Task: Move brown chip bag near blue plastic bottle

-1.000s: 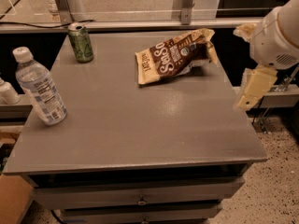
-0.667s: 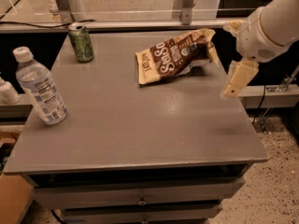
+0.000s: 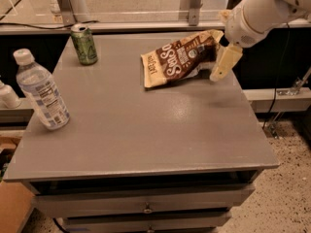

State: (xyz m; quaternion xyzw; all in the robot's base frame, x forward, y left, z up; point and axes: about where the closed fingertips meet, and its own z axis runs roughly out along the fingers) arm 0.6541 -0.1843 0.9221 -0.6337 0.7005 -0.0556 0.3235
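Found the brown chip bag (image 3: 180, 57) lying on the far right part of the counter (image 3: 146, 130), white lettering up, one cream-yellow end turned to the left and the other toward the far right corner. Found the blue plastic bottle (image 3: 43, 93) standing upright at the left edge of the counter, well apart from the bag, with bare grey surface between the two. Noted also a green drink can (image 3: 84, 44), upright near the far left corner, closer to the bag than the bottle but no part of the task.

Saw the gripper (image 3: 224, 63) hanging from the white arm (image 3: 262, 11) at the right side, tilted downward, low over the counter and just beside the right end of the bag. Could not tell whether open or closed, with only one cream-coloured side of it in view. Could not tell either whether touching the foil or just short of it. Seemed to hold nothing, with the bag resting in full on the counter.

Judged this position as preparation for a grasp at the crinkled right end, apparently raised a little and so easier to pinch. Judged the task as hardly begun: needed yet to take the bag, carry it leftward across the counter and set it down near the bottle, without knocking over the bottle or the can.
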